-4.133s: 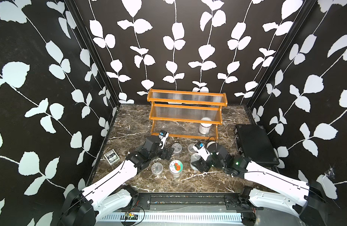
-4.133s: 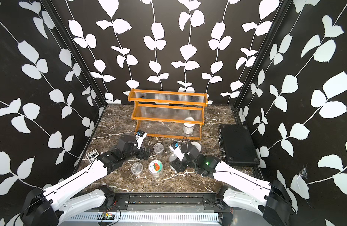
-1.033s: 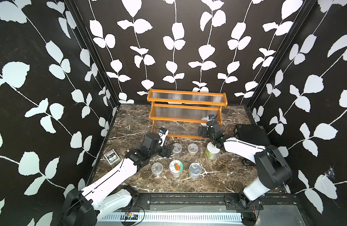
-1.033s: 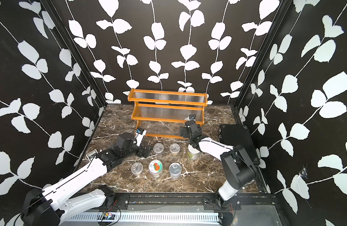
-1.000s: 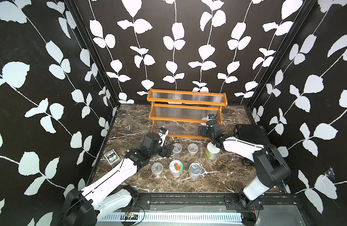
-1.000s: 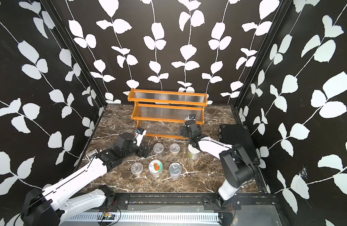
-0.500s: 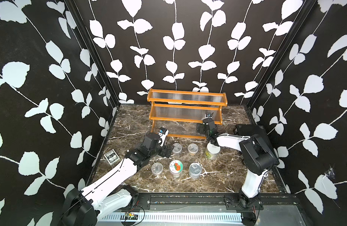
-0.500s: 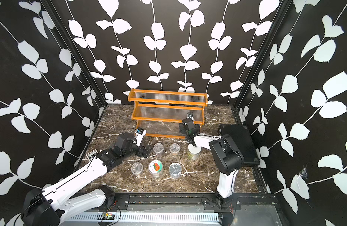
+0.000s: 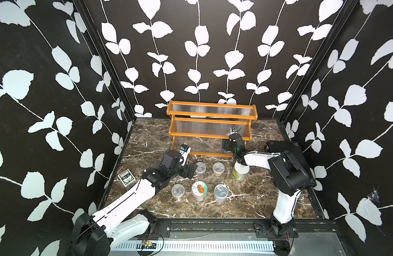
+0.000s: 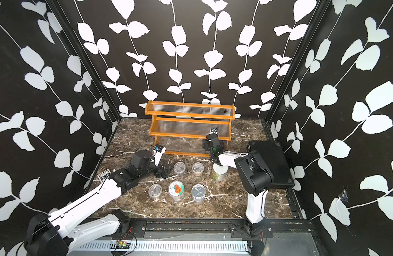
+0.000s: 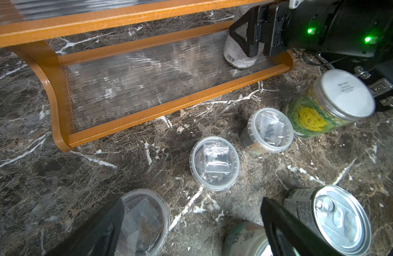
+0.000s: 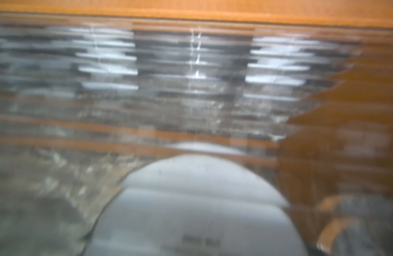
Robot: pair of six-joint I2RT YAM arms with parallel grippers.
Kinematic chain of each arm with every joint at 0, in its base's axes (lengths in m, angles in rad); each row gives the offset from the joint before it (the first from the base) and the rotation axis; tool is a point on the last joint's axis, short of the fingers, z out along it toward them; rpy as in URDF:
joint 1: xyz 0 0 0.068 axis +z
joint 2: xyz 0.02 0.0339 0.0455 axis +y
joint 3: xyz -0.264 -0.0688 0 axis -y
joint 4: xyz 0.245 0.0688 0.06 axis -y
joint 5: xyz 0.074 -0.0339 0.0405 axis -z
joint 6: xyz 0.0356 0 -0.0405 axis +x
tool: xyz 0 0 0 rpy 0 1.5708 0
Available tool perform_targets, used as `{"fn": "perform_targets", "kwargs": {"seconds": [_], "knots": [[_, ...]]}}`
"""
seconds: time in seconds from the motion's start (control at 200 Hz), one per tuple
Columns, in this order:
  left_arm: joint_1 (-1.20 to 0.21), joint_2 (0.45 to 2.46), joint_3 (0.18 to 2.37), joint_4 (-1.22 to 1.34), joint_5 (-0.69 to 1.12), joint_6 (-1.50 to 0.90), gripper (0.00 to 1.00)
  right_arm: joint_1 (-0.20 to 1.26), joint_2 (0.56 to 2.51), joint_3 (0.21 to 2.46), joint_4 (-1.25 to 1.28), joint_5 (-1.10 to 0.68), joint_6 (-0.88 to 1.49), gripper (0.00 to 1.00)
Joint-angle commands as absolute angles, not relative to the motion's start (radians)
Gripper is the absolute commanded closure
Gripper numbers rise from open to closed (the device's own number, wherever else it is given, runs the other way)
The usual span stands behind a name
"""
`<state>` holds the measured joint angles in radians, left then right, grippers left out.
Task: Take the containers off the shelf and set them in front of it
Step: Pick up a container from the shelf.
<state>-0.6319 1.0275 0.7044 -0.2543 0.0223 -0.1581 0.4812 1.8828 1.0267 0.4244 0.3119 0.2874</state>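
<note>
- One white-lidded jar [image 11: 236, 58] stands upright at the right end of the lowest tier of the shelf [image 9: 204, 127], which has an orange-brown wooden frame and ribbed clear tiers.
- The jar's pale label shows a barcode and print too fine to read.
- The right gripper [image 9: 232, 146] is at this jar, one black finger across its side. Whether it presses, I cannot tell.
- On the tabletop [image 9: 151, 141] in front of the shelf stand:
  - a clear cup [image 9: 200, 167];
  - a second clear cup [image 9: 218, 168];
  - a third clear cup [image 9: 177, 190];
  - a can with red fruit pictured on its lid [image 9: 199, 188];
  - a pull-tab tin can [image 9: 221, 192] with dense side print;
  - a green-and-yellow-labelled jar [image 9: 241, 169] with small, unreadable print on its white lid.
- The left gripper [image 9: 189, 171] is held well above the tabletop beside the first cup, jaws wide and empty.
- The tabletop is brown marble-look with white veins, and the walls [image 9: 191, 55] are black with white leaf vines.
- A card box [image 9: 126, 178] lies at the left and a black case [image 10: 273, 153] at the right.
</note>
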Motion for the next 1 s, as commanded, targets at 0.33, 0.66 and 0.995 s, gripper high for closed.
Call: {"fn": "perform_targets", "kwargs": {"seconds": [0.33, 0.66, 0.995], "knots": [[-0.625, 1.049, 0.715, -0.221, 0.043, -0.158, 0.01, 0.484, 1.731, 0.894, 0.540, 0.140, 0.259, 0.26], [-0.623, 1.061, 0.716, -0.218, 0.048, -0.158, 0.01, 0.489, 1.645, 0.847, 0.514, 0.005, 0.231, 0.27], [-0.620, 1.089, 0.737, -0.215, 0.058, -0.146, 0.01, 0.564, 1.418, 0.772, 0.395, -0.150, 0.190, 0.29]]}}
